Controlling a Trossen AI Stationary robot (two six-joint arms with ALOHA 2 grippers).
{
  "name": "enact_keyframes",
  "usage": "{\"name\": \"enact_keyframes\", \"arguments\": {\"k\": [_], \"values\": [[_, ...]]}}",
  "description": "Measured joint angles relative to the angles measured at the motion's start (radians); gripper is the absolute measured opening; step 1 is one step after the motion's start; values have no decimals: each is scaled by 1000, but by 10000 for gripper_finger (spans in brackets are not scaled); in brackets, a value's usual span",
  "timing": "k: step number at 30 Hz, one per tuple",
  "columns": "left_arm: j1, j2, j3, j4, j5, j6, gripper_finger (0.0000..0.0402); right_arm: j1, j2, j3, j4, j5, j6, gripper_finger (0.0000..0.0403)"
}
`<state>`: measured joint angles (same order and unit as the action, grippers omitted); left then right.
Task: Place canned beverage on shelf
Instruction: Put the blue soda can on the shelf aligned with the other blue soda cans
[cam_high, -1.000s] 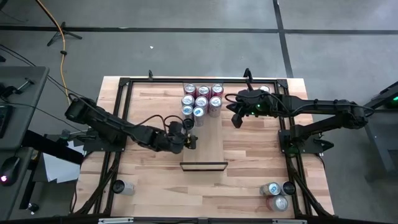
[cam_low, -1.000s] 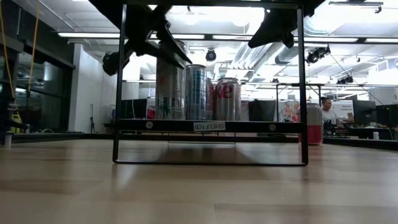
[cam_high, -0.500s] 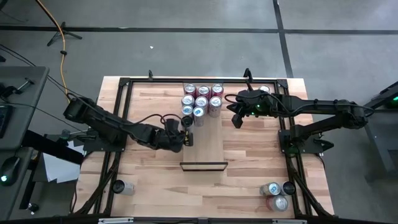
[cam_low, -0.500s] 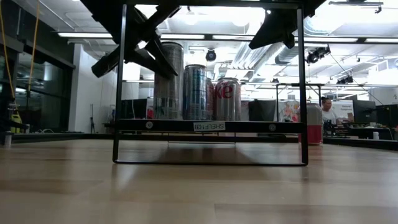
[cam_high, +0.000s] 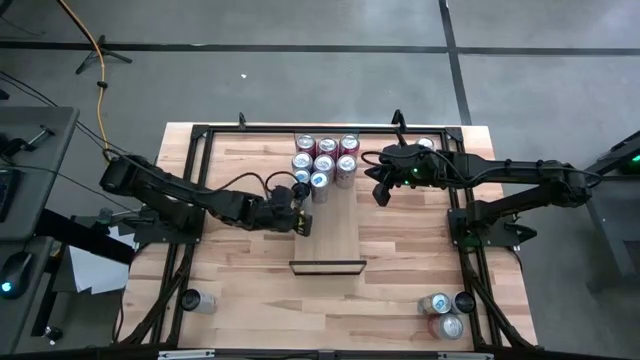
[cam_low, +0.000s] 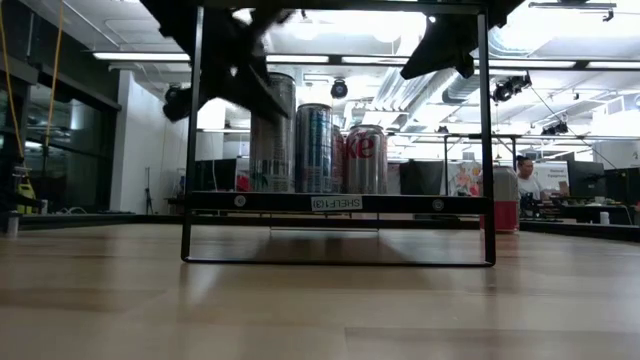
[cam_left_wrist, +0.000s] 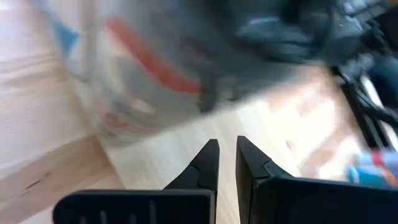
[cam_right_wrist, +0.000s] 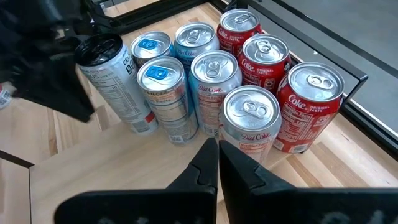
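The shelf (cam_high: 335, 232) is a light wood panel raised on a black frame (cam_low: 190, 150). Several cans (cam_right_wrist: 214, 74) stand upright in a cluster on its far end. The cluster's near-left can is a tall slim silver one (cam_right_wrist: 109, 81) with a dark top. My left gripper (cam_left_wrist: 226, 155) is shut and empty. It hovers close beside this tall can (cam_high: 301, 190) on its near-left side, where the right wrist view shows it as a dark blur (cam_right_wrist: 53, 74). My right gripper (cam_right_wrist: 218, 158) is shut and empty, above the shelf just right of the cluster (cam_high: 380, 192). My left gripper stands close to the tall can's upper side wall (cam_right_wrist: 87, 68). The blurred gripper body covers that spot, so I cannot tell whether it touches the can.
More cans stand on the tabletop: one at the near left (cam_high: 196, 300) and a small group at the near right (cam_high: 445, 312). The black table frame (cam_high: 190, 160) runs along both sides. The shelf's near half shows bare wood.
My left gripper has moved a little toward the far edge, closer to the tall can, and has rolled about its own pointing line. It stays shut. The cans and my right gripper have kept still.
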<state>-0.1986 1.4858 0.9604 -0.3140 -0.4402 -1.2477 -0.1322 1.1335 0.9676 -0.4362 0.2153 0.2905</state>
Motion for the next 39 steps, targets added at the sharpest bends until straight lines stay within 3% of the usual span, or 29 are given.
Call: {"name": "enact_keyframes", "arguments": {"k": [7,13,17,23,28,39], "values": [[3,-201,0,34,42,343,0,0,0,0,10,-11,1,1],[38,-454,1,64,2,759,0,0,0,0,109,-104,0,1],[101,-587,-38,113,30,940,0,0,0,0,194,-147,0,1],[230,-763,-256,368,205,973,0,2,0,0,266,-166,0,1],[303,-829,-427,597,336,965,0,2,0,0,287,-166,-2,1],[338,-829,-473,628,404,980,0,2,0,0,284,-166,-3,1]]}}
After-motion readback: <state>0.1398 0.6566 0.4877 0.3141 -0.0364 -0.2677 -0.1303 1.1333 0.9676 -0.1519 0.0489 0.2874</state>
